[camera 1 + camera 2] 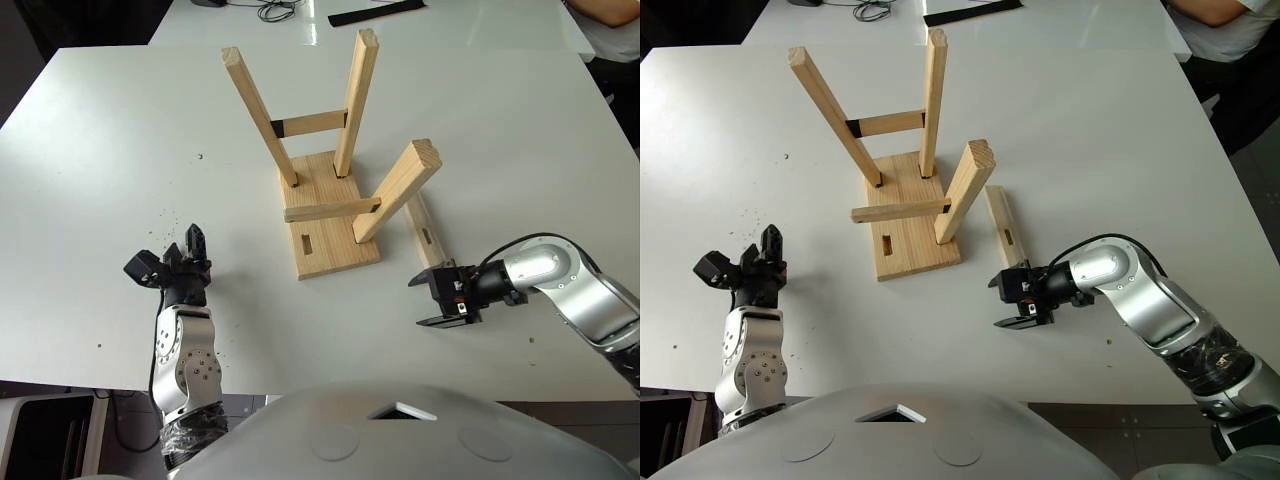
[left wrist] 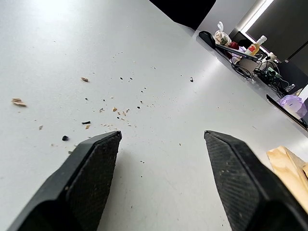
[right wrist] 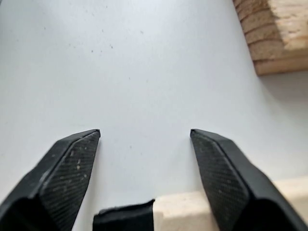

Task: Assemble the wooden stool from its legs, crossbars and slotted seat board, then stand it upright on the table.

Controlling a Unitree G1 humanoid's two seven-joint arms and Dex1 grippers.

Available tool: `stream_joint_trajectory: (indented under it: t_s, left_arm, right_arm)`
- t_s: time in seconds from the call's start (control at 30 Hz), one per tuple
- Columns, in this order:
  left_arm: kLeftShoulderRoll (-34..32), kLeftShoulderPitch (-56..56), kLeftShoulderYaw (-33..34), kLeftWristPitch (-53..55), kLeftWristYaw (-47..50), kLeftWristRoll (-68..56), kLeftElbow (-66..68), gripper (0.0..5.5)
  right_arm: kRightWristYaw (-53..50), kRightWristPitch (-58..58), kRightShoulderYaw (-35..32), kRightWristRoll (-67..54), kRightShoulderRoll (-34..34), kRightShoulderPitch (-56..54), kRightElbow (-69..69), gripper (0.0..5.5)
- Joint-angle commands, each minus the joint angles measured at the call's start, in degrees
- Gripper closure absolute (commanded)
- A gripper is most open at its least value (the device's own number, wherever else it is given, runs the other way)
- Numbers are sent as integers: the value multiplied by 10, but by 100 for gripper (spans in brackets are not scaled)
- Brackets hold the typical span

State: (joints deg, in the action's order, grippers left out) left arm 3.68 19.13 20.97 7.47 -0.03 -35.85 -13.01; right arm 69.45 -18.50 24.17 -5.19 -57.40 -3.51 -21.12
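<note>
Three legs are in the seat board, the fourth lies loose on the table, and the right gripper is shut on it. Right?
Not quite. The right gripper is open, its fingers spread apart at the near end of the loose leg, as the right wrist view shows. The rest holds.

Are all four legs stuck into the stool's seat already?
No, only three legs stand in the seat board; the fourth leg lies flat on the table beside it.
</note>
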Motion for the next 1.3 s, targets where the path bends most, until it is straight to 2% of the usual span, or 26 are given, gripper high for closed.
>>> stream_joint_trajectory:
  t_s: [0.03,0.2,0.33,0.53,0.63,0.73,0.83,1.0,1.3]
  left_arm:
    - [18,7,-5,-11,2,11,8,229]
    - [17,4,-6,-18,1,12,16,229]
    - [14,0,-4,-22,3,13,22,229]
    - [15,-2,-6,-25,4,14,22,229]
    - [22,11,-5,-31,6,13,15,229]
    - [25,15,-6,-36,8,15,16,229]
    - [25,12,-9,-38,11,15,15,229]
    - [25,18,-6,-44,12,12,13,229]
    - [22,9,1,-48,25,-1,-3,229]
  right_arm:
    - [0,7,-41,-4,-12,-12,29,204]
    - [-46,-55,-117,-45,18,-34,28,204]
    - [-103,-152,-168,-92,61,-55,9,204]
    - [-172,-225,-187,-91,77,23,6,204]
    - [-216,-295,-208,-116,113,46,-2,204]
    - [-245,-330,-200,-119,128,74,-17,204]
    - [-257,-331,-184,-105,113,129,-35,204]
    - [-263,-300,-194,-88,79,192,-30,204]
    - [-276,-236,-207,-96,107,196,18,315]
